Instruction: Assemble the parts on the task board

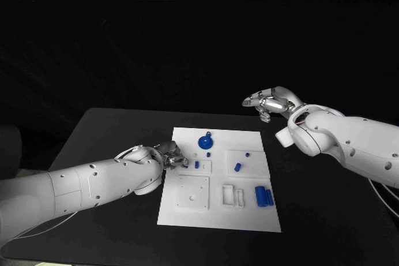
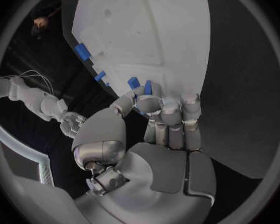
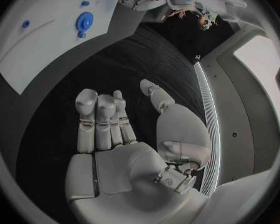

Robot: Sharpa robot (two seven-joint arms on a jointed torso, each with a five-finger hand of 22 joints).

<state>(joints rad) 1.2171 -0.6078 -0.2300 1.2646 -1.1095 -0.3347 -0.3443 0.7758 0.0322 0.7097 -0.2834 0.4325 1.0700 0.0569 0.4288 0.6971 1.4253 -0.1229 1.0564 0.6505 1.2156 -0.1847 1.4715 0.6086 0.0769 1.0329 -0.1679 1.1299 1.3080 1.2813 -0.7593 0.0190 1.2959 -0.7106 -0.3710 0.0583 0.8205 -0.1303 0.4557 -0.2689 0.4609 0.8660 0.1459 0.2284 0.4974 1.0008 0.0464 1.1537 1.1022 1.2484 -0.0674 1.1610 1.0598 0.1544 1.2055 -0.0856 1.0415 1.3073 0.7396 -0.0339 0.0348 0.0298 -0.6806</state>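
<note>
Black table (image 1: 108, 127), white task board (image 1: 249, 220) at centre, long side running away from the robot.

Left hand (image 1: 170, 156) down at the board's left edge, about mid-length. Fingers (image 2: 170, 115) curled together at the rim, thumb tucked in opposite; in the left wrist view 2 small blue parts (image 2: 140, 85) just past the fingertips, on the board. Cannot tell whether either is pinched or merely touched; contact point hidden by the fingers.

Right hand (image 1: 270, 104) raised off the table beyond the board's far right corner, well apart from it. Palm empty in the right wrist view, fingers (image 3: 96, 119) bent and side by side, thumb spread away from them. Holds nothing.

On the board, from the head view: round blue disc (image 1: 205, 142) with a small tab, near the far edge, left of centre. Small blue peg (image 1: 246, 156) and a short blue piece (image 1: 238, 167) inside the square outline on the right half. 2 blue cylinders (image 1: 263, 195) lying side by side near the right edge, closer to the robot. Small blue block (image 1: 197, 165) just beside the left hand's fingertips. Raised white square plate (image 1: 195, 192) on the near left, 2 white slotted holders (image 1: 233, 195) between it and the cylinders.
</note>
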